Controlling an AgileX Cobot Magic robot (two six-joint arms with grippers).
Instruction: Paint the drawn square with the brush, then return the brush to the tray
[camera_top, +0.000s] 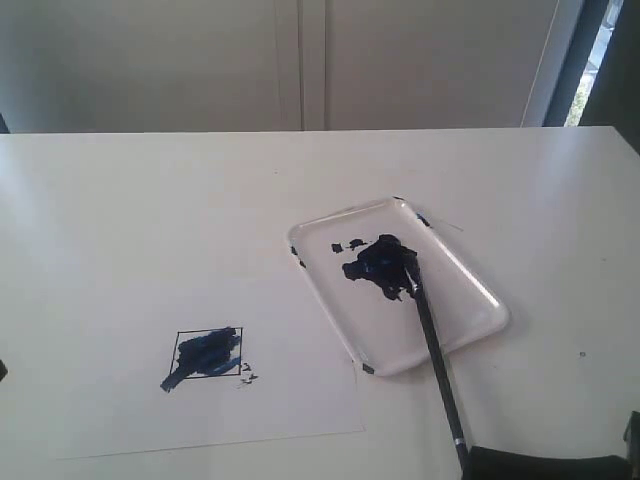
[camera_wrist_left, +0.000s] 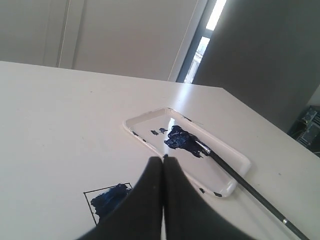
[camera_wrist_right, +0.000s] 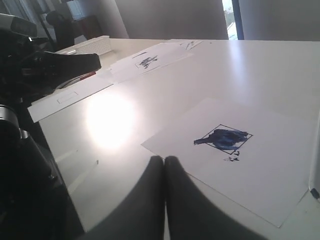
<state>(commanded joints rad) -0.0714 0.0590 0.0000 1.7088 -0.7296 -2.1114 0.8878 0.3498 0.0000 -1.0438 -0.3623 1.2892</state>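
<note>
- Grip: left hand (camera_wrist_left: 163, 160) pinched fully shut, nothing between the fingers; right hand (camera_wrist_right: 164, 161) likewise shut and empty.
- Closest to both hands: drawn square (camera_top: 208, 352), lower left of the exterior frame, on the paper sheet (camera_top: 110, 340); dark blue across the middle, white patches along the edges, one smear spilling past the lower-left corner.
- Further out: tray (camera_top: 497, 310), right of centre on the desk (camera_top: 150, 200), set diagonally, with a paint blob (camera_top: 380, 262) in its upper half.
- Brush (camera_top: 435, 345) lying free, tip sunk in the blob, handle crossing the tray's near rim and running off toward the lower right of the frame.
- Likely stage: either finished, or paused before another load for the white patches; impossible to say which.
- Risk one: thin round handle propped on a glossy rim, easily nudged by a passing arm into rolling, flicking wet paint onto the desk.
- Risk two: closed fingers descending on the handle without opening first, pushing it aside.
- Risk three: wet paint in the square smudged further outside the outline by a low sweep.
</note>
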